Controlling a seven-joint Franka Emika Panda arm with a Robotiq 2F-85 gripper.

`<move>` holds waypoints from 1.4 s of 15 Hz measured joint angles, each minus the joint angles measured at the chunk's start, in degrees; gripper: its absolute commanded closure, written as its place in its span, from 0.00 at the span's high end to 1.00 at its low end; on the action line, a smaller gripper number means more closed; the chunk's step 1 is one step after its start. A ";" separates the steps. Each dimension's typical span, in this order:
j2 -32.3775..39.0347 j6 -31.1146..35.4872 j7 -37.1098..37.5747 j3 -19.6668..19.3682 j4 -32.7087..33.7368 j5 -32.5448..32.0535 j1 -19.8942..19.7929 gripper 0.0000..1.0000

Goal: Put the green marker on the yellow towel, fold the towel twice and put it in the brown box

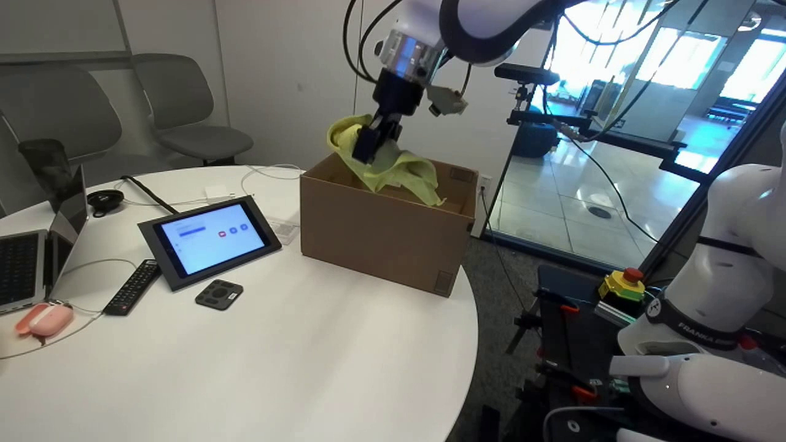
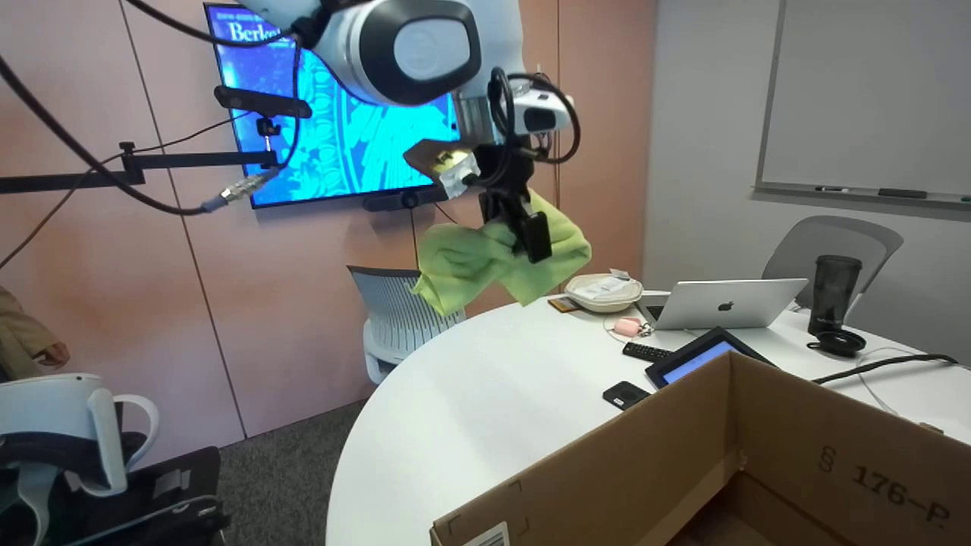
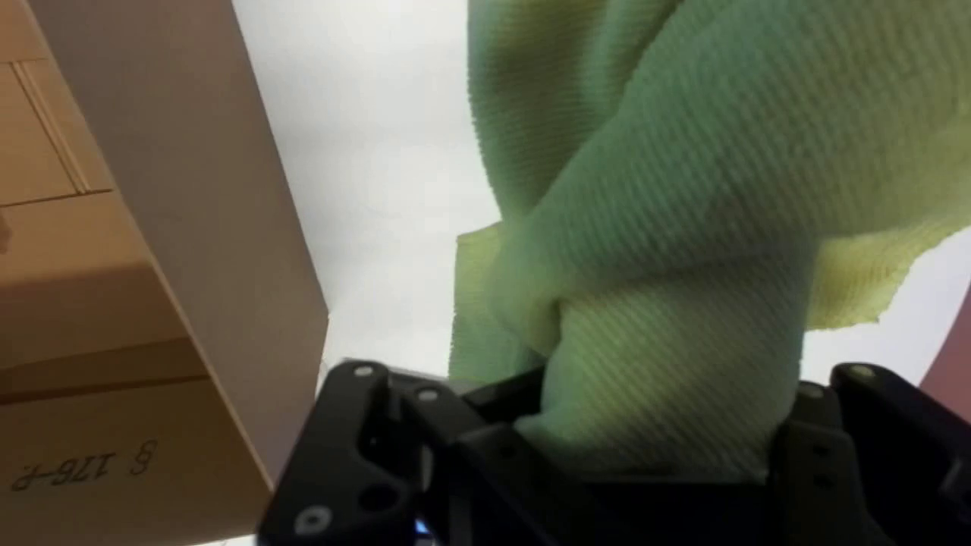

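The yellow-green towel point(image 1: 417, 172) is bunched up and hangs from my gripper point(image 1: 371, 144). In an exterior view the towel point(image 2: 466, 262) droops on both sides of my gripper point(image 2: 531, 235), above the white table. In the wrist view the folded towel point(image 3: 683, 341) fills the gap between the fingers of my gripper point(image 3: 660, 432), which is shut on it. The brown box point(image 1: 381, 233) is open at the top; it also shows in an exterior view point(image 2: 607, 470). In the wrist view the box wall point(image 3: 190, 152) is left of the towel. The green marker is not visible.
The white table point(image 1: 344, 356) also bears a tablet point(image 1: 212, 239), a remote point(image 1: 132, 287), a small black device point(image 1: 219, 294), a pink case point(image 1: 50, 320) and a laptop point(image 1: 24, 264). Box walls rise beside the held towel. A white bowl point(image 2: 603, 292) stands at the far edge.
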 measured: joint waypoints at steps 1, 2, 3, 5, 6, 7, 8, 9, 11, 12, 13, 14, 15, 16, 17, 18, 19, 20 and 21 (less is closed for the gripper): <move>-1.03 -0.29 -0.10 -0.86 0.01 0.91 -1.02 0.05; -1.41 -0.34 -0.12 -1.89 0.10 1.26 -2.13 0.05; -1.35 -0.34 0.01 -3.06 0.24 1.28 -3.26 0.06; -0.90 -0.31 0.41 -5.34 0.50 1.14 -5.26 0.05; -0.18 -0.23 0.69 -6.34 0.70 1.06 -6.13 0.05; 0.71 -0.20 0.94 -7.24 1.01 1.03 -6.91 0.05; 1.87 -0.19 0.94 -8.09 1.65 1.03 -7.82 0.05; 3.21 -0.19 0.84 -8.79 2.49 1.21 -8.84 0.06; 6.21 0.47 0.83 -9.74 4.25 1.23 -10.47 0.05; 7.86 1.08 0.89 -10.14 5.15 1.23 -11.09 0.05; 9.55 1.66 1.03 -10.53 6.14 1.15 -11.56 0.05; 11.25 2.20 1.54 -10.97 7.19 0.84 -11.77 0.05; 12.91 2.73 2.34 -11.43 8.17 0.28 -11.84 0.06; 14.54 3.03 3.30 -11.91 9.20 -0.29 -11.87 0.06; 16.16 3.36 4.53 -12.36 10.27 -1.23 -11.86 0.05; 17.70 3.68 6.01 -12.78 11.28 -2.27 -11.81 0.05; 19.21 3.80 7.56 -13.23 12.33 -3.32 -11.77 0.06; 20.64 3.81 9.01 -13.71 13.41 -4.17 -11.72 0.06; 22.03 3.81 10.37 -14.19 14.49 -4.79 -11.64 0.06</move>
